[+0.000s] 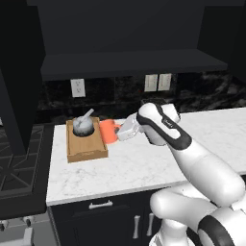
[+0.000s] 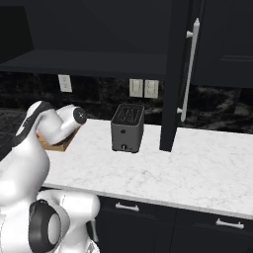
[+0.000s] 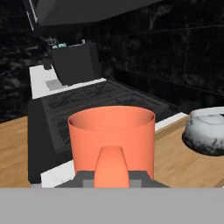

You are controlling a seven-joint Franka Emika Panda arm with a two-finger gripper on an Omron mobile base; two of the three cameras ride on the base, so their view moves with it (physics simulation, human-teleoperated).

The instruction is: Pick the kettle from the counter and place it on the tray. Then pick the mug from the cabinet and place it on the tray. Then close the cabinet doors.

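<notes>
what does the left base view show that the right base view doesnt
Left base view alone: the kettle sitting in the wooden tray, the orange mug held by the tool just right of the tray, and the stove at left.
Right base view alone: the dark toaster and an open cabinet door with its silver bar handle.
Both: the marble counter, the wall outlets, and the arm.

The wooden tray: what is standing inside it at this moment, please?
Inside the tray stands the grey kettle, at its far end. The near part is bare wood. The orange mug, held by the gripper, is beside the tray's right edge; whether it overlaps the rim cannot be told.
</notes>
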